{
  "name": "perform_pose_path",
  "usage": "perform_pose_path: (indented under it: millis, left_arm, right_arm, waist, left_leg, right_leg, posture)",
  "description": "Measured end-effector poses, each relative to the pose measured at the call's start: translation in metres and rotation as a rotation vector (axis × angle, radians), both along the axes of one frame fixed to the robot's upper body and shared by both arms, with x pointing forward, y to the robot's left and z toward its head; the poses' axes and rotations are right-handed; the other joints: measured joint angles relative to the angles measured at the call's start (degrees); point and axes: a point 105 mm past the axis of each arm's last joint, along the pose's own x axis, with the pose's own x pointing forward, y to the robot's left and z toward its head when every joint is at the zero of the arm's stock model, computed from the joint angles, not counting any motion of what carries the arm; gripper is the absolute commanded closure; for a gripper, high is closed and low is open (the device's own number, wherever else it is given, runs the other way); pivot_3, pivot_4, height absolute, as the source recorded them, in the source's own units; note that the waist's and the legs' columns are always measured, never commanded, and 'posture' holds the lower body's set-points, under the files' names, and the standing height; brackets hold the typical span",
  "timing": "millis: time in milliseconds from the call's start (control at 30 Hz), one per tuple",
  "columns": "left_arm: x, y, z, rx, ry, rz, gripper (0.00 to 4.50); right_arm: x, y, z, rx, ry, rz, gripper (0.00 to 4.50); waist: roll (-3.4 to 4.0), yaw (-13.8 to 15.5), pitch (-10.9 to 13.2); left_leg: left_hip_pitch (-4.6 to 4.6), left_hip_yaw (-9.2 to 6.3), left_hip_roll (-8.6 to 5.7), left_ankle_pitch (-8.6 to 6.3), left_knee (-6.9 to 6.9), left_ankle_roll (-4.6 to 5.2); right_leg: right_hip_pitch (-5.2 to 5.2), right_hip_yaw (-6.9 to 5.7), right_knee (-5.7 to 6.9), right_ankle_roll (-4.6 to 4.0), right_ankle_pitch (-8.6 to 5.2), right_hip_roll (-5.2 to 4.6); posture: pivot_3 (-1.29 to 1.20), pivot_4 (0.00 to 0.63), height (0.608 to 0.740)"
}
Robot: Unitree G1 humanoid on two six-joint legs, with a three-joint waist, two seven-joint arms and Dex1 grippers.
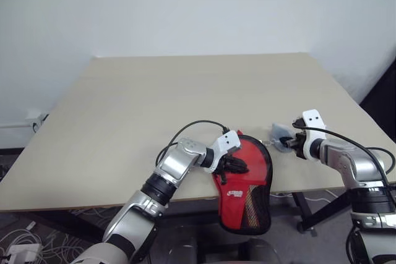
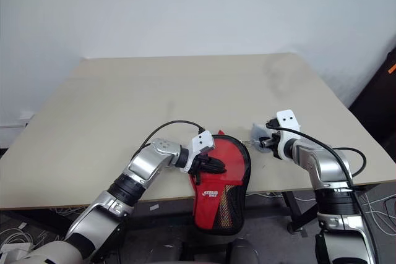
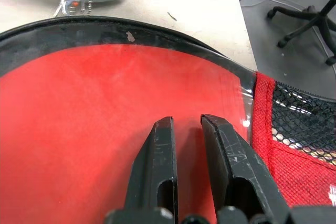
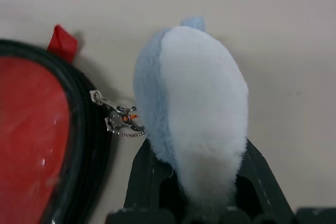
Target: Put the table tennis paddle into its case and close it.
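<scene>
Case [image 1: 246, 183] lies at the near edge of the table [image 1: 185, 103], its handle end hanging off the edge toward me and its round end resting on the tabletop. I see the see-through side facing up, with the red logo panel and a black mesh section on the overhanging part, and black piping around the outline. Through the clear panel I see a flat red surface filling the round end, consistent with the table tennis paddle [image 3: 105, 129] lying inside the case; I cannot see its handle.

My left gripper [image 1: 237, 166] sits on the case from the left, over the clear panel. In the left wrist view its fingers [image 3: 163, 171] stand narrow, nearly together, tips resting against the panel; I cannot tell whether they pinch any material.

Just beyond and to the right, my right gripper [image 1: 286, 143] is over the table near its right edge. Its fingers [image 4: 147, 177] are clamped on a pale blue plush charm [image 4: 194, 114]. A short metal chain and clasp [image 4: 121, 119] run from the charm to the zip edge of the case. A small red tab [image 4: 62, 40] sticks out from the case rim near there.

Farther away, the table runs back to a white wall [image 1: 185, 4].
</scene>
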Motion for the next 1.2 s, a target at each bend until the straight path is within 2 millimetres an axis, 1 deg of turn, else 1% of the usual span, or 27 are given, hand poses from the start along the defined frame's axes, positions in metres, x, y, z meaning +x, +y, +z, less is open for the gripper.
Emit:
perform_pose_path:
  millis: [167,267,433,667,733,800,933,1067,1200]
  left_arm:
    - [0.0,-0.001,-0.001,-0.001,0.006,0.0,3.73]
    - [0.0,-0.002,-0.001,-0.004,0.007,-0.003,3.73]
    - [0.0,-0.005,-0.002,-0.005,0.011,-0.012,3.73]
    - [0.0,-0.006,-0.002,-0.003,0.009,-0.021,3.73]
    - [0.0,-0.006,-0.002,-0.004,0.01,-0.023,3.73]
    - [0.0,-0.006,-0.002,-0.003,0.01,-0.022,3.73]
    - [0.0,-0.008,-0.002,-0.006,0.012,-0.023,3.73]
    - [0.0,-0.009,-0.003,-0.005,0.012,-0.024,3.73]
    - [0.0,-0.01,-0.003,-0.005,0.012,-0.027,3.73]
  right_arm:
    - [-0.029,-0.007,0.0,-0.023,0.005,0.103,4.04]
    - [-0.049,-0.004,0.005,-0.022,-0.003,0.205,4.04]
    - [-0.073,-0.001,0.01,-0.019,-0.012,0.327,4.04]
    - [-0.096,0.005,0.013,-0.001,0.01,0.452,4.04]
    - [-0.105,0.005,0.01,-0.003,0.038,0.492,4.04]
    - [-0.107,0.005,0.008,-0.009,0.046,0.507,4.04]
    - [-0.119,0.004,0.001,-0.005,0.088,0.55,4.04]
    - [-0.135,0.003,-0.005,0.021,0.124,0.588,4.04]
    - [-0.152,0.003,-0.006,0.036,0.144,0.627,4.04]
  waist:
    - [0.0,0.1,0.0]
    - [-0.02,0.4,0.0]
    - [-0.08,1.0,0.0]
    - [-0.12,1.3,0.1]
    - [-0.14,1.3,0.1]
    - [-0.16,1.3,0.1]
    - [-0.19,1.5,0.1]
    - [-0.2,1.6,0.1]
    - [-0.21,1.6,0.1]
  left_leg:
    - [0.02,-0.07,0.0,-0.19,0.03,0.31]
    - [0.04,-0.12,0.01,-0.21,0.05,0.33]
    - [0.06,-0.22,0.06,-0.35,0.1,0.23]
    - [0.07,-0.29,0.06,-0.36,0.15,0.24]
    - [0.06,-0.31,0.08,-0.36,0.15,0.24]
    - [0.09,-0.33,0.07,-0.36,0.17,0.24]
    - [0.09,-0.39,0.11,-0.37,0.2,0.24]
    - [0.1,-0.47,0.12,-0.38,0.23,0.26]
    - [0.12,-0.58,0.14,-0.39,0.25,0.27]
  right_leg:
    - [0.07,-0.04,-0.06,-0.03,-0.06,-0.02]
    - [0.14,-0.08,-0.1,-0.03,-0.06,-0.03]
    - [0.15,-0.17,-0.15,-0.03,-0.07,-0.05]
    - [0.18,-0.23,-0.15,-0.04,-0.08,-0.06]
    - [0.18,-0.24,-0.16,-0.03,-0.08,-0.06]
    - [0.22,-0.26,-0.15,-0.04,-0.08,-0.06]
    - [0.26,-0.31,-0.16,-0.04,-0.08,-0.08]
    - [0.33,-0.38,-0.18,-0.01,-0.1,-0.11]
    - [0.41,-0.46,-0.19,0.03,-0.13,-0.14]
  posture:
    - [0.0,0.0,0.724]
    - [0.0,0.0,0.724]
    - [0.0,0.0,0.724]
    - [0.0,0.0,0.724]
    - [0.0,0.0,0.724]
    - [0.0,0.0,0.724]
    - [0.0,0.0,0.724]
    - [0.0,0.0,0.724]
    - [0.0,0.0,0.724]
